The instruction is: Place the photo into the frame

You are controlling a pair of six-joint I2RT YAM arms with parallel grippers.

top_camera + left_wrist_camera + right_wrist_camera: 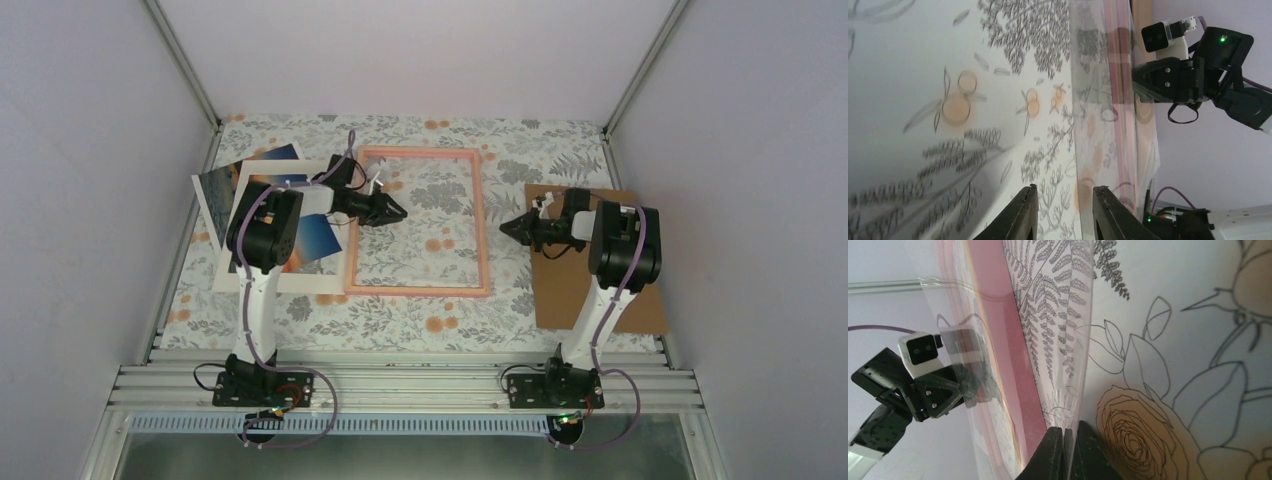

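Photo lies centre-left on the cream mat; the frame lies flat at centre. Left gripper hovers over its left edge, slightly parted, empty; right gripper, just right of it, is closed on the edge of a clear sheet.

- Robot test cell, lab type: enclosed on three sides by plain pale wall panels.
- Left arm base and right arm base are bolted to aluminium profile rails.
- Table is covered by floral-print sheet.

The left hand and right hand point toward each other, the left's fingers slightly apart, the right's pressed together.
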